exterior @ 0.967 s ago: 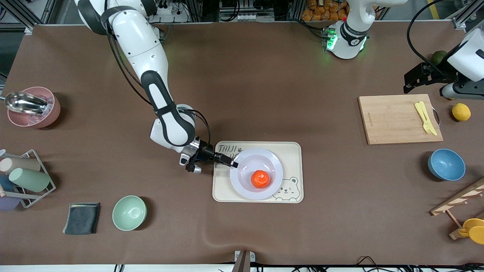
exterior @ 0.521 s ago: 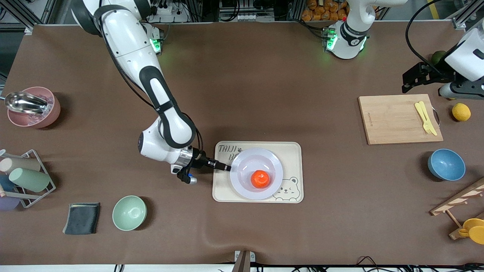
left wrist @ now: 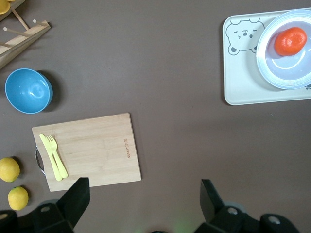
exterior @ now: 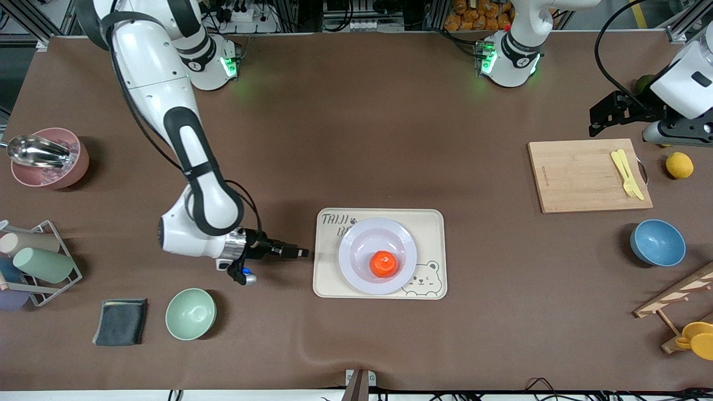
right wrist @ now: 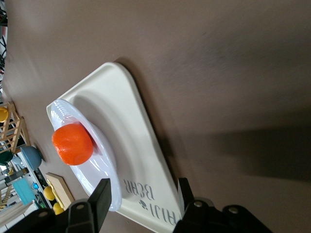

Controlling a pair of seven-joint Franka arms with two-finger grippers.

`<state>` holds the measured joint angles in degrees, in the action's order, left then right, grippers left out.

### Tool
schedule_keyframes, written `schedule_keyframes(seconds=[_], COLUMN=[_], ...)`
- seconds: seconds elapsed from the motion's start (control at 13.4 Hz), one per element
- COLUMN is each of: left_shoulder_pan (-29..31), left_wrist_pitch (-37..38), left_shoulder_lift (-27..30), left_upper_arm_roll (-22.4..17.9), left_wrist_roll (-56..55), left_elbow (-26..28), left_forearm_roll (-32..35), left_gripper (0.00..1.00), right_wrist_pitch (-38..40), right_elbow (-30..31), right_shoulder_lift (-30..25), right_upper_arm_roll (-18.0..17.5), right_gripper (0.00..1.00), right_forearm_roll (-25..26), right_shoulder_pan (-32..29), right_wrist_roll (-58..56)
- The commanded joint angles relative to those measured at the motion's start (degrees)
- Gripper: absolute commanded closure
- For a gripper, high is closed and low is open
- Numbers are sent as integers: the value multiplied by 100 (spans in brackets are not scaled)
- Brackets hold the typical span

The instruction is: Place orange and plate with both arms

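Note:
The orange lies in the well of the pale lavender plate, which sits on the cream bear-printed tray. All three also show in the right wrist view: orange, plate, tray; and in the left wrist view: orange, plate. My right gripper is open and empty, low over the table just off the tray's edge toward the right arm's end. My left gripper is open and empty, up in the air over the table by the cutting board's corner.
A wooden cutting board with a yellow fork lies toward the left arm's end, with a lemon and a blue bowl near it. A mint bowl, grey cloth, cup rack and pink bowl stand toward the right arm's end.
My right gripper has let go of the plate's rim and drawn back off the tray toward the right arm's end. The plate and orange stay put. The left arm has shifted only slightly.

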<state>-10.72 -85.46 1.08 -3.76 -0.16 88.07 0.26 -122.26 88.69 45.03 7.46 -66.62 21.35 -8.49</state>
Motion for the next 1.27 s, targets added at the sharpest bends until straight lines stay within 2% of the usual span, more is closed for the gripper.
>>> schedule_keyframes(seconds=[0.0,0.15,0.37,0.52,0.67,0.74,0.89,0.97,1.12,1.19], left_shoulder_pan=[-9,-9,-9,0,0,0,-9,0,0,-9], left_wrist_pitch=[109,109,109,109,109,109,109,109,109,109], left_shoulder_lift=[-11,-11,-11,-11,-11,-11,-20,-20,-11,-11], left_upper_arm_roll=[60,60,60,60,60,60,60,60,60,60], left_wrist_roll=[-28,-37,-37,-28,-10,-28,-45,-28,-37,-63], left_elbow=[-97,-97,-97,-97,-97,-97,-97,-97,-106,-106], left_forearm_roll=[-61,-61,-53,-53,-44,-44,-44,-44,-35,-44], left_gripper=[0,0,0,0,0,0,0,0,0,0], right_wrist_pitch=[604,1297,2116,2407,2452,2452,2583,2654,2917,2953], right_elbow=[-35,-193,-194,-194,-211,-229,-290,-273,-107,25], right_shoulder_lift=[-231,-310,-582,-741,-969,-1109,-1521,-1767,-2347,-2672], right_upper_arm_roll=[9,9,1,-8,-17,-69,-515,-796,-826,-826], right_gripper=[21,7,7,7,7,7,6,0,0,0], right_forearm_roll=[656,1236,2132,2476,3090,3476,4301,4750,4965,5252], right_shoulder_pan=[-481,-920,-1562,-1905,-2038,-2073,-2336,-2468,-2531,-2539], right_wrist_roll=[119,75,-336,-600,-698,-690,-628,-593,-444,-443])
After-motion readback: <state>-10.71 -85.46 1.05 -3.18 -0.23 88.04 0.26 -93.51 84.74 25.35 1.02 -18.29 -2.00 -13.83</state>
